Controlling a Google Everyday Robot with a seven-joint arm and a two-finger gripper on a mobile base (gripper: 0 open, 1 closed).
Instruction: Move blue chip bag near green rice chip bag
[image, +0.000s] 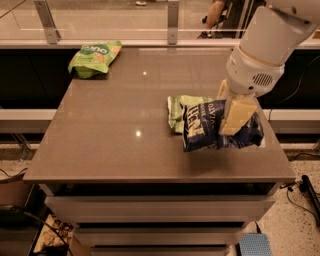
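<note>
Claw: cream two-finger gripper (232, 117) pinching the glossy navy blue chip bag (200, 127) by its middle.
Position: bag at grey table's (110, 130) 4 o'clock; small bright green rice chip bag (95, 56) at 10 o'clock.
Handling: I judge it light, soft, slippery.

Desk (115, 135) top: smooth grey slab, semi-glossy, lamp glints reflected. Blue bag (200, 129): glossy crinkled film, pinched by the gripper (226, 125) near the middle. Fingers (236, 114) are taken for matt cream plastic. Arm (270, 45) shell: smooth white plastic. Green bag (95, 56), far left corner: shiny film.
</note>
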